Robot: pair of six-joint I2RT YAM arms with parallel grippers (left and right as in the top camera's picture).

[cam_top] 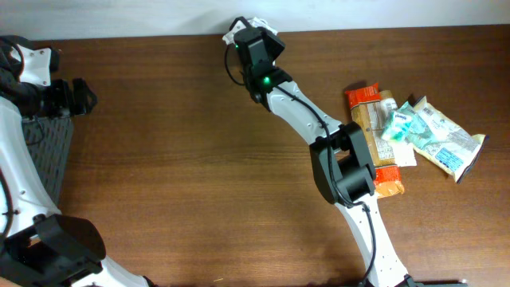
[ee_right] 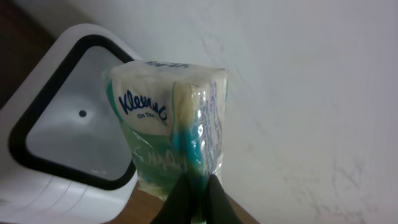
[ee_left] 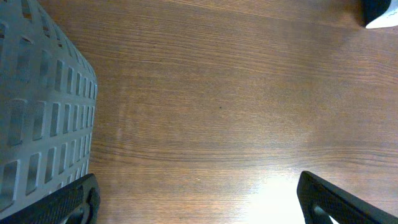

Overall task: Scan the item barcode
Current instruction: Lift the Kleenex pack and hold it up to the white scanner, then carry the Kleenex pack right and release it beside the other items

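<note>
Seen from above, a dark grey perforated plastic basket (cam_top: 44, 151) sits at the left edge of the brown wooden worktop (cam_top: 175, 159). It is partly under the left arm, and I can't tell whether anything lies in it. The left gripper (cam_top: 80, 96) hovers just beside it near the far left corner. The right gripper (cam_top: 253, 44) is out at the far edge, its load hidden under the wrist. A loose heap of orange and pale green packets (cam_top: 398, 131) lies near the right edge. The left wrist camera shows that hand's fingers spread wide over bare wood, holding nothing, with the basket's slotted wall at the left. A white-and-black object (ee_left: 380, 15) is cut off at the top corner. In the right wrist camera, dark fingers (ee_right: 183, 196) pinch the bottom edge of a clear-wrapped white and green Kleenex tissue pack (ee_right: 168, 137). It is held upright at the white scanner with a black-framed window (ee_right: 62, 130). I can't see its barcode.
</note>
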